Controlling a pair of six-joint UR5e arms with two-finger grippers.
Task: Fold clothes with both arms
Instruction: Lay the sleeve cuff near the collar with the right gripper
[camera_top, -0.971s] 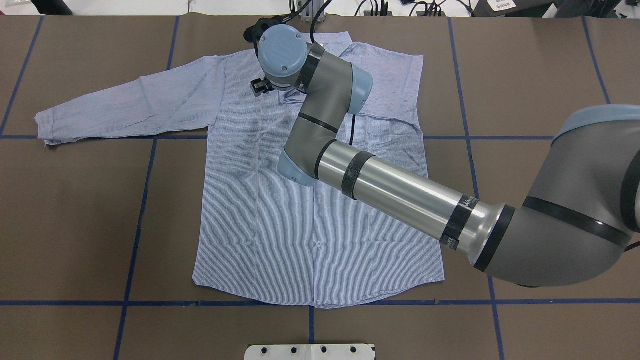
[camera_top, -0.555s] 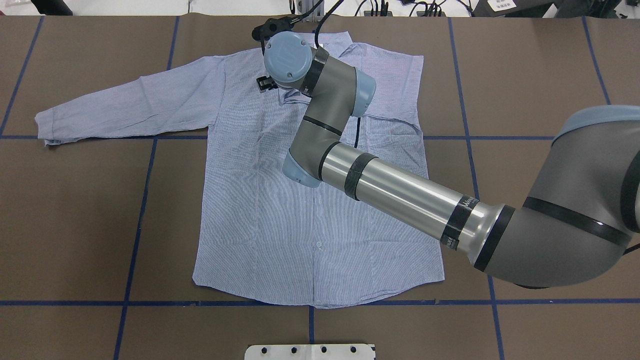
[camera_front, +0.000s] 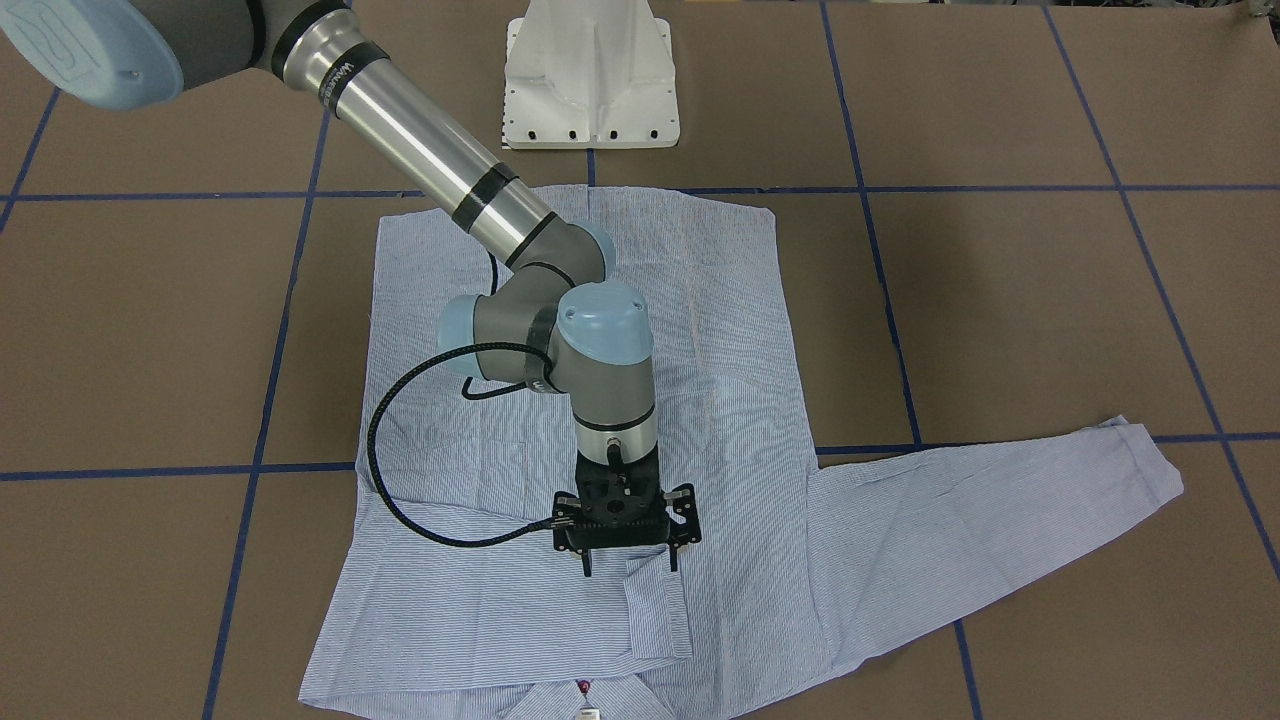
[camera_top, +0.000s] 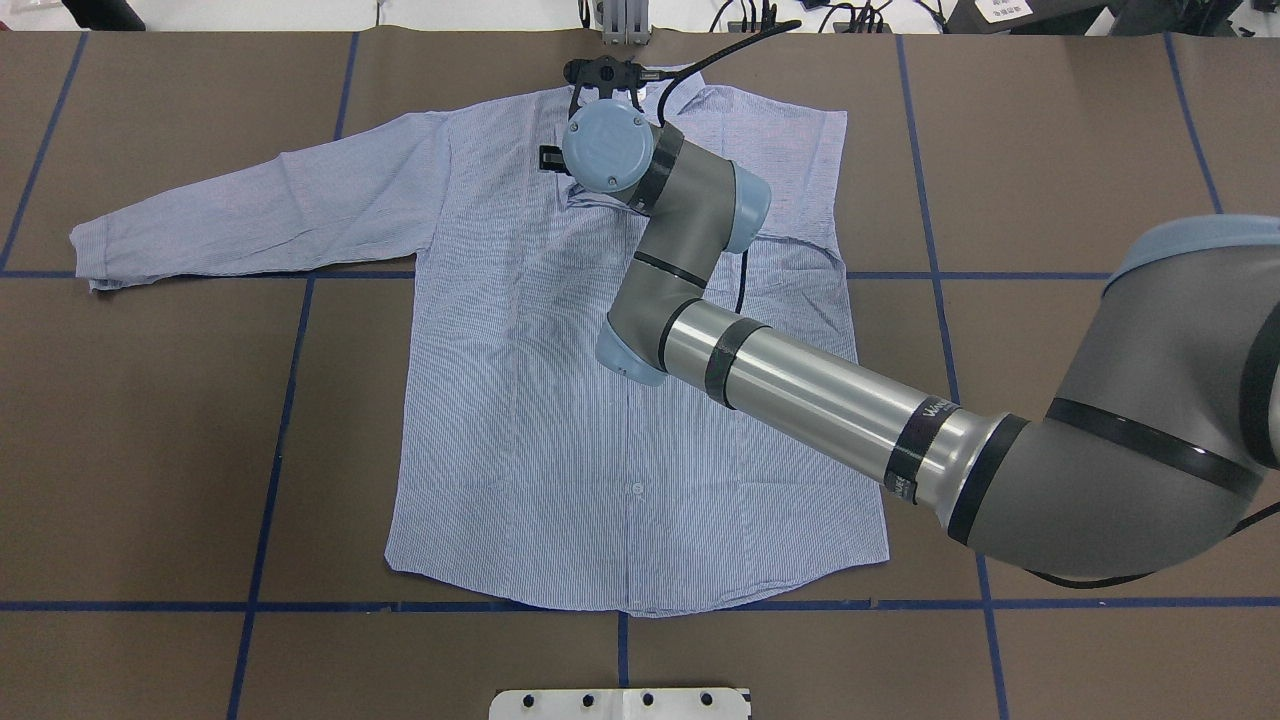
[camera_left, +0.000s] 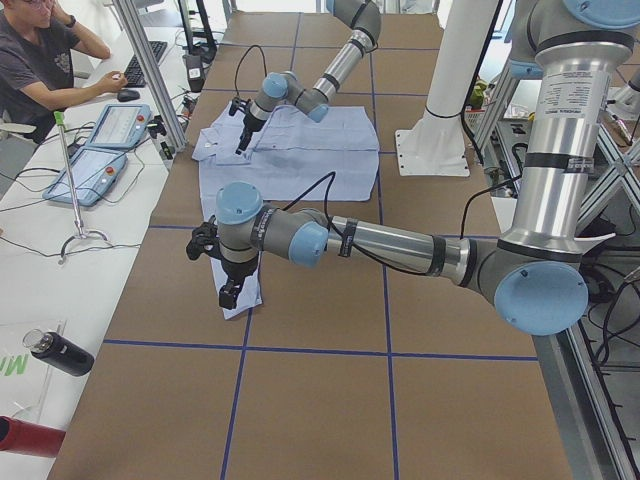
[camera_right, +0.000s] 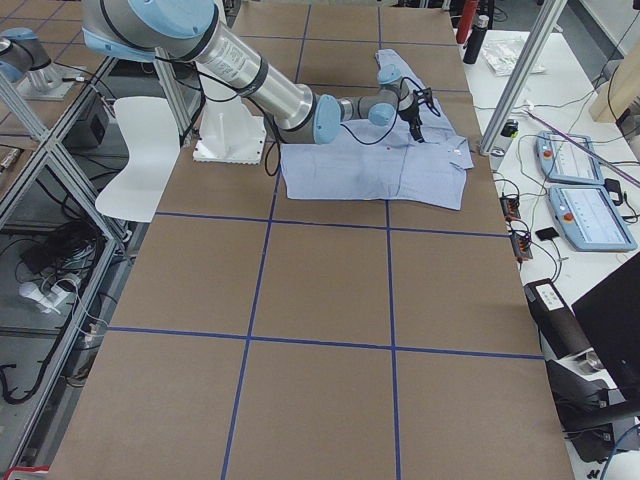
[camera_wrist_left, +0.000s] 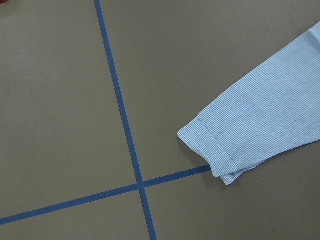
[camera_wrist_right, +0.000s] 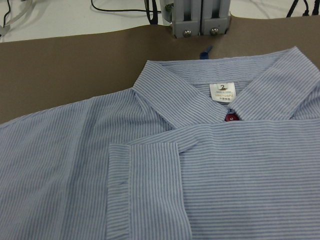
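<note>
The light blue striped shirt (camera_top: 540, 420) lies flat, front up, on the brown table. One sleeve (camera_top: 250, 210) stretches out to the side. The other is folded across the chest, its cuff (camera_wrist_right: 145, 190) just below the collar (camera_wrist_right: 165, 95). My right gripper (camera_front: 627, 565) hangs open and empty just above that folded cuff, pointing down. My left gripper (camera_left: 228, 295) shows only in the exterior left view, hovering near the outstretched sleeve's cuff (camera_wrist_left: 215, 150). I cannot tell whether it is open or shut.
Blue tape lines (camera_top: 290, 400) grid the table. The white pedestal base (camera_front: 590, 80) stands at the robot's edge. An aluminium post (camera_wrist_right: 200, 17) rises just beyond the collar. A person (camera_left: 40, 60) sits at a side desk with teach pendants (camera_left: 100, 150).
My right wrist has shifted right along the shirt's top and turned, so it now sits over the folded cuff, below the collar. The shirt has not moved.
</note>
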